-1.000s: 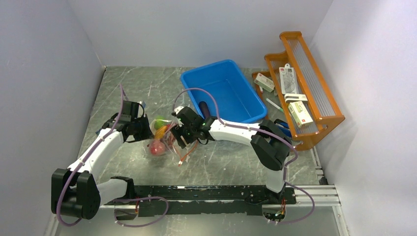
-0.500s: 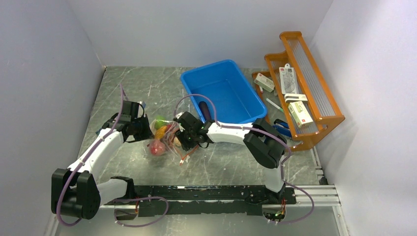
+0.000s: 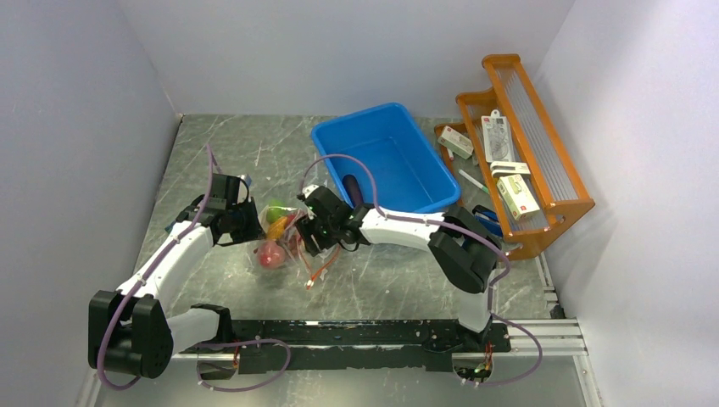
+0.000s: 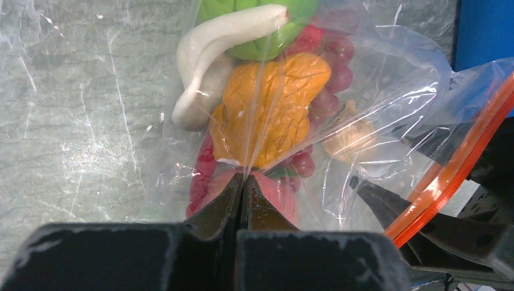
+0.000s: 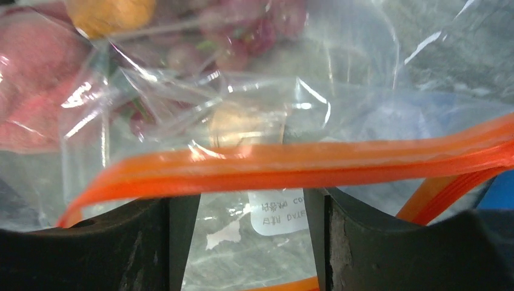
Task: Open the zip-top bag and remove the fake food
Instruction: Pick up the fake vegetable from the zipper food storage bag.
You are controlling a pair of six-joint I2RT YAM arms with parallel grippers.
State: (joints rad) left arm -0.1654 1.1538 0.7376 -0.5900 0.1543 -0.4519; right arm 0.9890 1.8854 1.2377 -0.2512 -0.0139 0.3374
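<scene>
A clear crinkly plastic zip-top bag (image 3: 287, 243) lies on a grey marbled table (image 3: 220, 153), left of centre. It sits near the front left corner of a blue plastic bin (image 3: 381, 161), between the two arms' grippers. The left gripper (image 4: 242, 183) reaches in from the left; its black fingers are pressed together, pinching a fold of the bag's film. The small plastic fake food is all inside the bag, except a dark purple piece in the blue bin. A round green ball (image 4: 300, 15) sits at the far end, with a curved white piece (image 4: 209, 66) lying against it. A wrinkled orange piece (image 4: 267, 109) is in the middle, with dark red grapes (image 4: 332, 76) to its right and a beige bulb (image 4: 348, 136) nearer the mouth. A pink-red peach (image 4: 276, 195) lies just beyond the pinching fingers. The bag's red-orange zip strip (image 5: 303, 159) runs across the tips of the right gripper (image 5: 250, 206). Its two black fingers stand spread apart, with clear film and a small white label (image 5: 277, 213) showing in the gap; whether the strip touches them cannot be told. An orange rack (image 3: 500, 61) holding small boxes stands at the table's right edge, well apart from the bag
</scene>
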